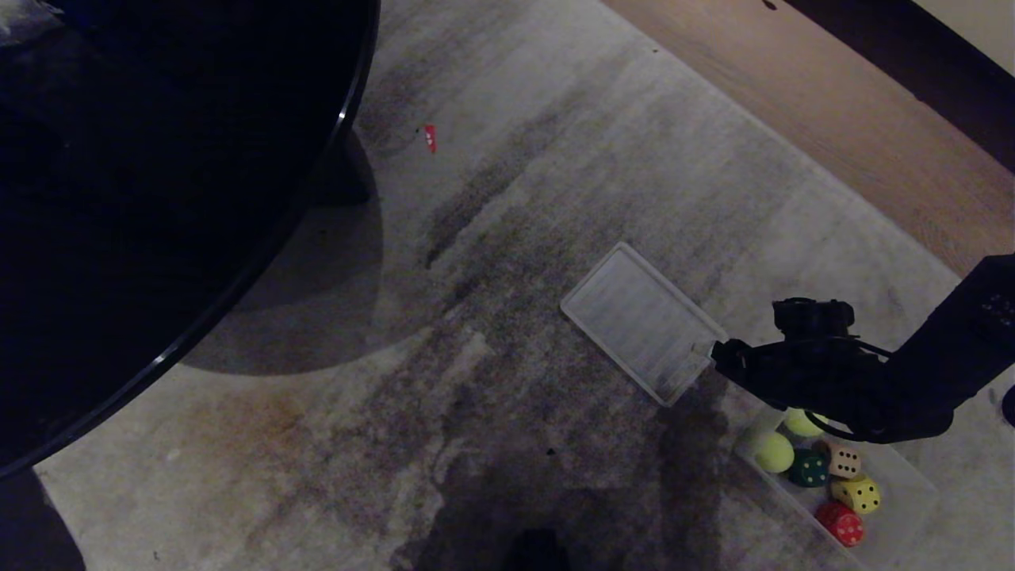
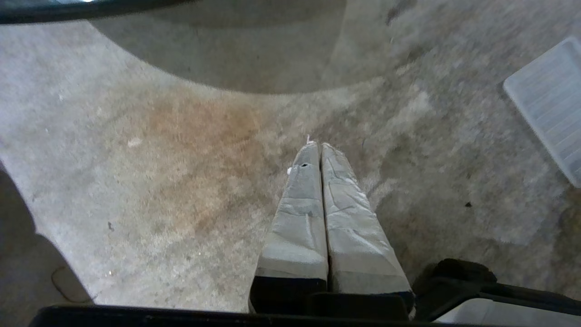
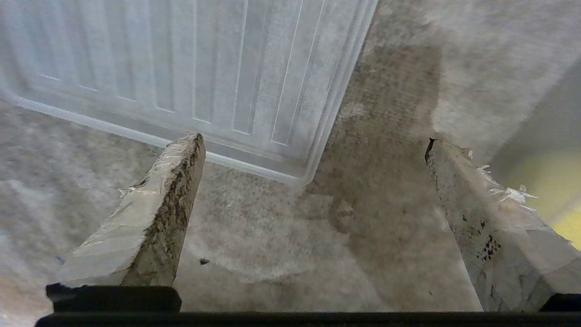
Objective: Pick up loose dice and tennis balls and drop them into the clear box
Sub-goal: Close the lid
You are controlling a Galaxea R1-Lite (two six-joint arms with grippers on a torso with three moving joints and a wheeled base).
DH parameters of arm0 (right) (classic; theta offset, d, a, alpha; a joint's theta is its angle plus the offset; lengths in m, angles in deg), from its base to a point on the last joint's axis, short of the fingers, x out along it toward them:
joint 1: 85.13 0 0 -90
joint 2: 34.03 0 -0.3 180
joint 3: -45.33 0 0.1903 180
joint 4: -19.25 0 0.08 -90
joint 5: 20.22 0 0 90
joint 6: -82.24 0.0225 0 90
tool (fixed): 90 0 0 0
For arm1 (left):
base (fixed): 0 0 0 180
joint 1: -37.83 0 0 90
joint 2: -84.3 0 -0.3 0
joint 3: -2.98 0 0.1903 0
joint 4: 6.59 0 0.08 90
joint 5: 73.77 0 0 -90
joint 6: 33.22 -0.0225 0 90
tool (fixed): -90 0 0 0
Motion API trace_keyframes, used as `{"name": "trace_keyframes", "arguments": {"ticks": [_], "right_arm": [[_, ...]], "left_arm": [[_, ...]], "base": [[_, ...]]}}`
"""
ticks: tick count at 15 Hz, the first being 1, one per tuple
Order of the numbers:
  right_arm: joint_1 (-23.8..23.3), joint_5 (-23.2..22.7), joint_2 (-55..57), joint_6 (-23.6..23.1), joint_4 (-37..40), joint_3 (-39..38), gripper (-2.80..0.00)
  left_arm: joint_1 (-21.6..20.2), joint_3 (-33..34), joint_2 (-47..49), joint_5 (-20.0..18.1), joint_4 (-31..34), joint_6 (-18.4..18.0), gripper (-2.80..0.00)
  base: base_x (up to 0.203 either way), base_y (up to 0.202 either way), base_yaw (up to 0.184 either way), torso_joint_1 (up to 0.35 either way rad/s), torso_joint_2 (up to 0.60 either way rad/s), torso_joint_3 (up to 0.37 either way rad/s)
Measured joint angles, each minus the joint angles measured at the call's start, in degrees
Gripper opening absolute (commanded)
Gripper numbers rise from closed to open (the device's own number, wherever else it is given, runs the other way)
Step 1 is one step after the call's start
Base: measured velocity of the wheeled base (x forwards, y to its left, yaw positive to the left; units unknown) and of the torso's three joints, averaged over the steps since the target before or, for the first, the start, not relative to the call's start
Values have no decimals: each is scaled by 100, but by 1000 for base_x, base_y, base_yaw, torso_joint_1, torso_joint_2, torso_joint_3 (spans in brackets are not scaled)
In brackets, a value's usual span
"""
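Evidently sorting is finished: lower right of the head view, our clear box [image 1: 900,476] holds the dice [image 1: 844,461] and tennis balls [image 1: 772,452]. Right gripper [image 1: 718,353] hangs above, fingers spread, empty; left gripper [image 2: 319,145] fingers closed.

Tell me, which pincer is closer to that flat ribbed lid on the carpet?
The right pincer: it hangs open just off the lid's corner. The left pincer is shut, well off to the lid's side over bare carpet.
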Motion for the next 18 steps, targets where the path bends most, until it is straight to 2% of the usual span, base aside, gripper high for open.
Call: {"name": "trace_keyframes", "arguments": {"ticks": [10,18], "right_arm": [[-11,7,-50,4,-98,18,0],[-85,16,1,18,-369,21,0]], "left_arm": [[0,0,0,0,-2,7,-280],[0,0,0,3,-1,8,-280]], "base": [[0,0,0,2,3,-191],[0,0,0,0,0,-18]]}}
